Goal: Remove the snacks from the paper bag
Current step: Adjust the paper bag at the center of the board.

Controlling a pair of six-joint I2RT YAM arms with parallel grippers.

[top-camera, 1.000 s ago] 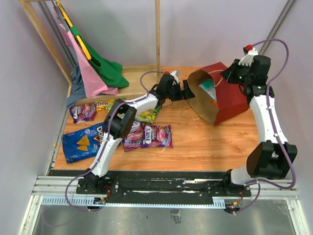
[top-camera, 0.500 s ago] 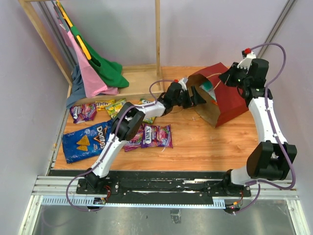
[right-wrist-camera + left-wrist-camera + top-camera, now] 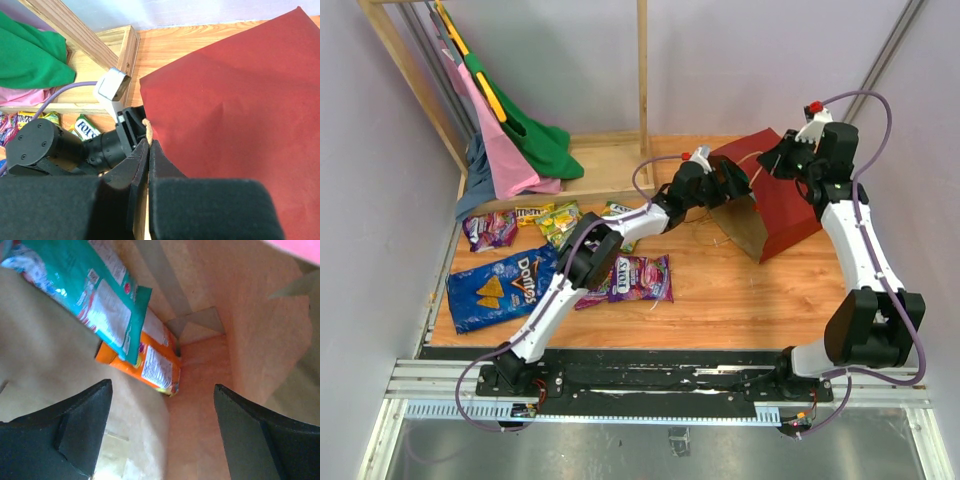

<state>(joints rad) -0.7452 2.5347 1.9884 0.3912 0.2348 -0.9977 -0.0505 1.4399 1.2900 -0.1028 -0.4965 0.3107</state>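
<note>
Left gripper inside paper bag, jaws apart; teal packet overlaps orange packet deep in bag. Right gripper jaws together, apparently pinching bag handle. Doritos bag on table

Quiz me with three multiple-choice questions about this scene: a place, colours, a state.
1. Where is the left tool? A) inside the paper bag B) raised high overhead C) folded back at the near edge
2. What lies deep in the bag? A) purple and yellow packets B) a teal packet and an orange packet C) red and white packets
3. The right tool is: A) wide open B) half open, empty C) shut on the bag's handle
Answers: 1 A, its wrist view shows brown bag walls; 2 B, the teal one overlaps the orange; 3 C, it pinches the tan handle.
</note>
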